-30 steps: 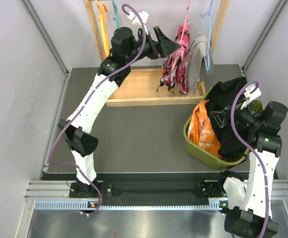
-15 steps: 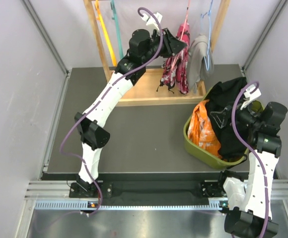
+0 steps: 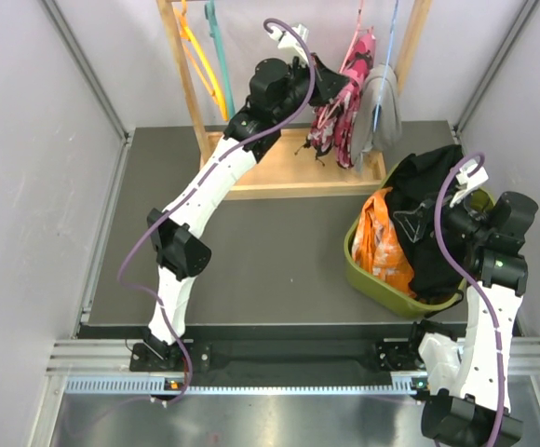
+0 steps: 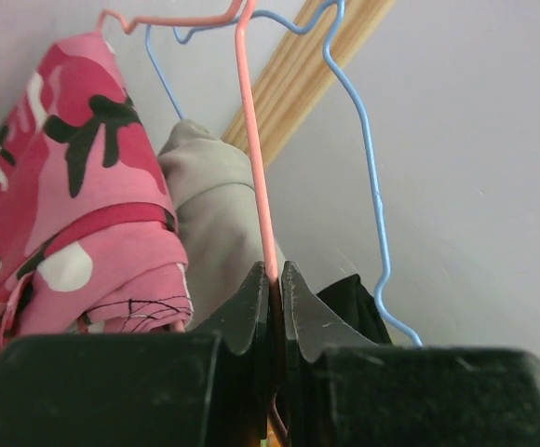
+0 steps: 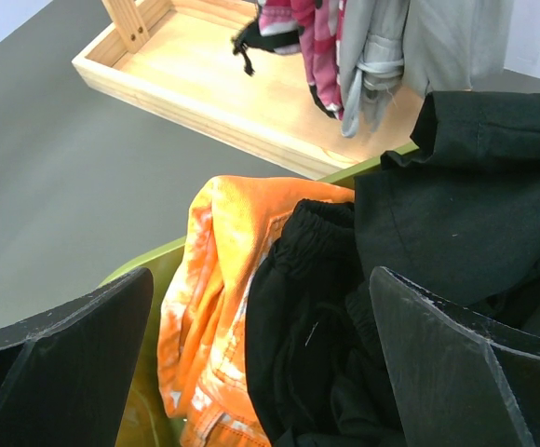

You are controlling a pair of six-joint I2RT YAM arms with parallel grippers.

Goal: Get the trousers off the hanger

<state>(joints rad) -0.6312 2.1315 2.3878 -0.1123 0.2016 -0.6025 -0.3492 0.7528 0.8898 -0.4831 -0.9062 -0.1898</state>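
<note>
Pink-and-dark patterned trousers [image 3: 337, 123] [image 4: 74, 205] hang on a pink wire hanger [image 4: 256, 158]. My left gripper [image 3: 331, 86] [image 4: 276, 279] is shut on that hanger's wire, just left of the cloth. Light grey trousers [image 3: 382, 104] [image 4: 212, 200] hang beside them on a blue hanger [image 4: 371, 158]. Orange trousers [image 3: 378, 244] [image 5: 216, 307] and black trousers [image 3: 430, 228] [image 5: 419, 270] lie in the green basket [image 3: 384, 291]. My right gripper [image 5: 265, 358] is open just above that pile, holding nothing.
The wooden rack's base tray [image 3: 263, 166] [image 5: 205, 84] lies at the back, its posts [image 3: 179, 56] rising on both sides. Empty orange [image 3: 198, 58] and teal [image 3: 216, 35] hangers hang at the rack's left. Side walls stand close on both sides.
My left arm reached right to the pink hanger and its jaws shut on the wire. The patterned trousers and both hangers have tilted. The right arm has not moved.
</note>
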